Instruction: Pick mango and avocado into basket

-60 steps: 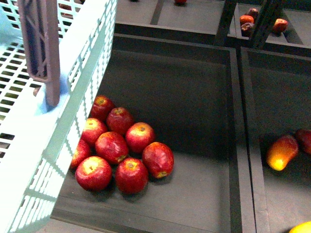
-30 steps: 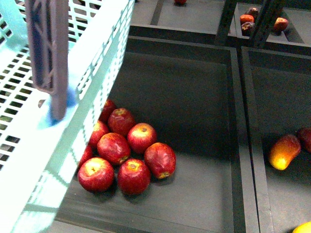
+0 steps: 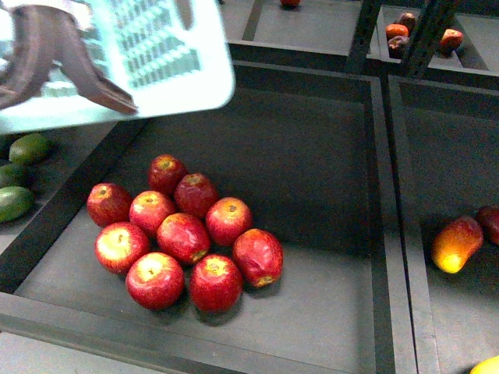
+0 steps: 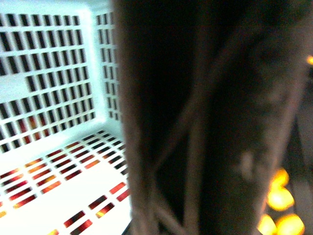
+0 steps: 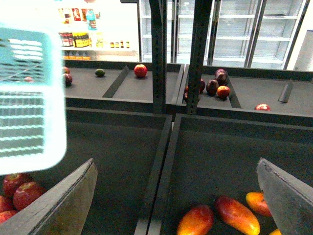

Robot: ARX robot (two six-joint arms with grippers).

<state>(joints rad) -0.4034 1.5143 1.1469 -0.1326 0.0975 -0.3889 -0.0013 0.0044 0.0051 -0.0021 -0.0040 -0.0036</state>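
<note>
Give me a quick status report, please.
Right fingers open, empty. Left fingers unseen; basket aloft at left. Mango in right-hand bin, avocado at far left, both uncovered.

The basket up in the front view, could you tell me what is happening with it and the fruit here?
The basket hangs tilted above the left bins, its brown handle filling the left wrist view; the left gripper itself is not visible. What shows of its floor holds no fruit. The right gripper is open and empty over the bin holding the mango. The avocados lie in the far-left bin, red apples in the middle one.
</note>
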